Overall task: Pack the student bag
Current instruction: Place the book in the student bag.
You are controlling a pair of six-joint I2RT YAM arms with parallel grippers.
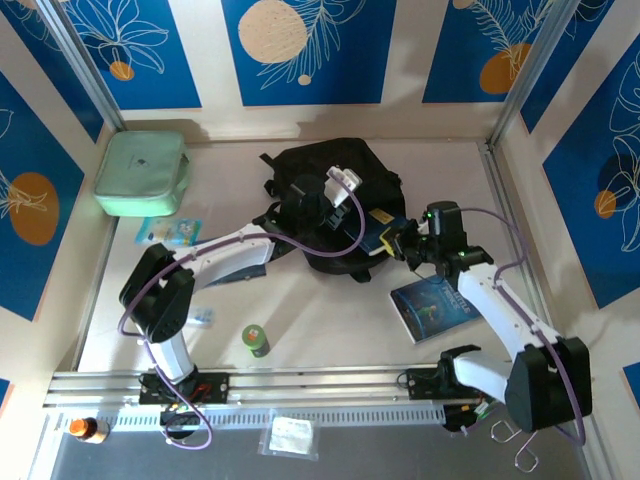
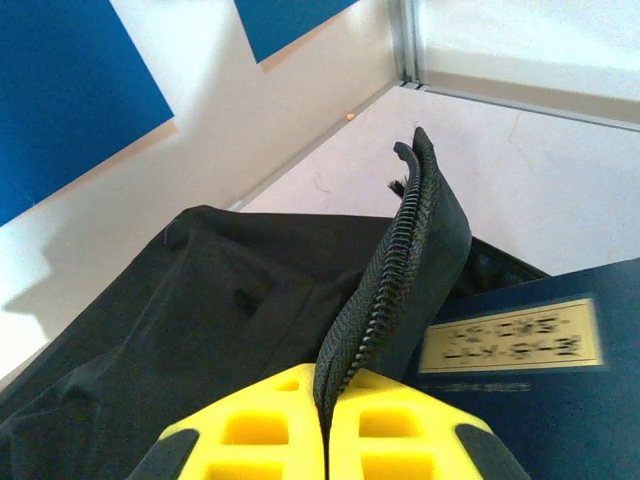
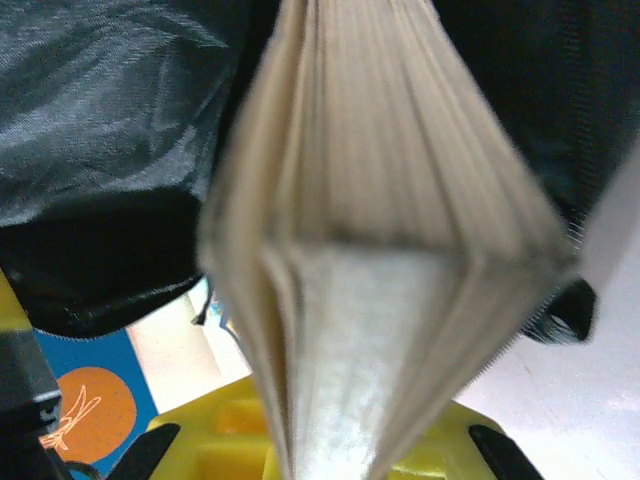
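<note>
The student bag [image 1: 335, 165], a black soft backpack, lies at the back middle of the table. My left gripper [image 1: 330, 212] is shut on its zipper edge [image 2: 385, 290], and the yellow fingers [image 2: 250, 435] pinch the fabric and hold the flap up. A dark blue book [image 1: 380, 236] with a pale label [image 2: 512, 342] sits at the bag's opening. My right gripper [image 1: 396, 244] is shut on this book. In the right wrist view its page edges [image 3: 380, 250] fan out above the gripper [image 3: 330, 460], with black bag fabric [image 3: 100, 150] behind.
A second blue book [image 1: 435, 305] lies flat on the right under the right arm. A green bottle [image 1: 255, 340] stands near the front. A mint green zip case [image 1: 140, 172] rests at the back left, with small packets [image 1: 170, 232] beside it.
</note>
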